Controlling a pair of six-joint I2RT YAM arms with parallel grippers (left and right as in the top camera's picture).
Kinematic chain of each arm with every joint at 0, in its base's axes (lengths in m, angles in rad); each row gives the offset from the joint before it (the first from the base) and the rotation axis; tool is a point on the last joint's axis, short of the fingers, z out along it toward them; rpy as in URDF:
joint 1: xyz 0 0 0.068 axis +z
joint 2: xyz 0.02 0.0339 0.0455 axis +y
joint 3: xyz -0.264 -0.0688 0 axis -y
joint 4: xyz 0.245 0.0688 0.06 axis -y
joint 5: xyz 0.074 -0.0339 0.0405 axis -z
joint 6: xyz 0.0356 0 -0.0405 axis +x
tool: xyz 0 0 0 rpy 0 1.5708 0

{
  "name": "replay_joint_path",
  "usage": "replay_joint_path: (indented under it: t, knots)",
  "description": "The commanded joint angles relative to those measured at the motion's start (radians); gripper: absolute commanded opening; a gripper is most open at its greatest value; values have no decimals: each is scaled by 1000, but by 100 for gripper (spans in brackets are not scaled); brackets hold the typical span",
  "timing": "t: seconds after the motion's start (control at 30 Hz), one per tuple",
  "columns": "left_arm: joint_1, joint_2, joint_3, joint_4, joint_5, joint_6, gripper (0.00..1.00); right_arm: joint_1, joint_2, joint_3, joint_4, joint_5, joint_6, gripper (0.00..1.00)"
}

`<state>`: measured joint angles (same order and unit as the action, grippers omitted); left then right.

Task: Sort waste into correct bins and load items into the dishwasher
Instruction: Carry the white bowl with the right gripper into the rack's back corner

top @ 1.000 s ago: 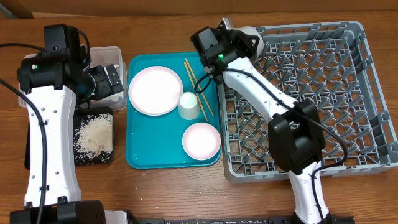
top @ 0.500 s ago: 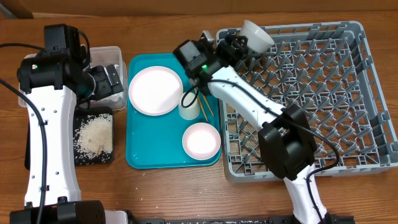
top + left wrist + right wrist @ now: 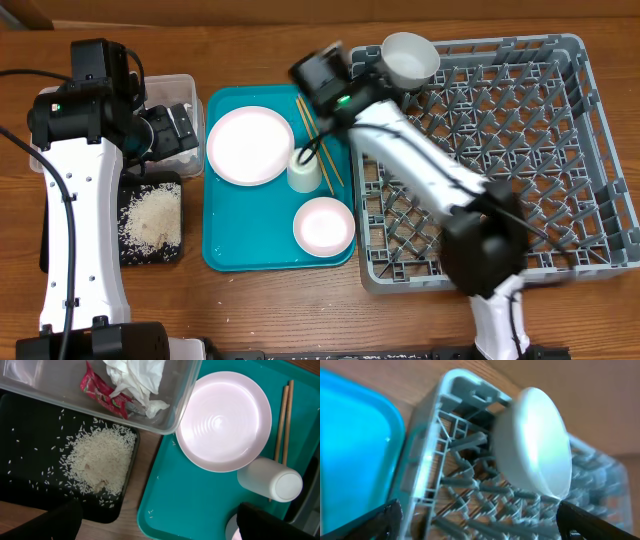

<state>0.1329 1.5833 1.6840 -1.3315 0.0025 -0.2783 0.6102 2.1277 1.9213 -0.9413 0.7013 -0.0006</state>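
Leaning tilted on the pegs, likely to drain, the round white bowl point(image 3: 410, 57) sits in the upper-left corner of the grey latticed plastic dish rack point(image 3: 500, 45), clear of the right pincer point(image 3: 480, 521), its jaws spread, while the left pincer point(image 3: 157, 522) hangs spread beside the clear plastic tub point(image 3: 182, 395).

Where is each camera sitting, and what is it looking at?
Overhead: above the table, looking straight down on the teal tray, dish rack, left arm and right arm.
Left wrist: on the left arm, looking down at the clear tub, rice and plate; left fingertips in the bottom corners.
Right wrist: on the right arm, facing the rack's corner and the bowl; right fingertips in the bottom corners.
Shared: overhead and left wrist both see the plate.
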Motion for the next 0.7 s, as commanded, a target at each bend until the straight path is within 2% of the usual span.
replay_joint_path:
  t: [0.0,0.2,0.27,0.3,0.37,0.53,0.67]
  knots:
    - [4,-2,11,1,-10,9,100,-108,-175,10,-39,-337,203,100]
    - [4,-2,11,1,-10,9,100,-333,-230,10,-67,-568,480,99]
    - [4,-2,11,1,-10,9,100,-412,-220,10,-49,-652,584,94]
    - [3,-2,11,1,-10,9,100,-456,-208,10,-24,-719,631,87]
    - [3,-2,11,1,-10,9,100,-492,-188,10,15,-777,656,77]
    - [4,-2,11,1,-10,9,100,-503,-144,10,51,-771,679,68]
    - [4,-2,11,1,-10,9,100,-493,-90,10,38,-771,683,56]
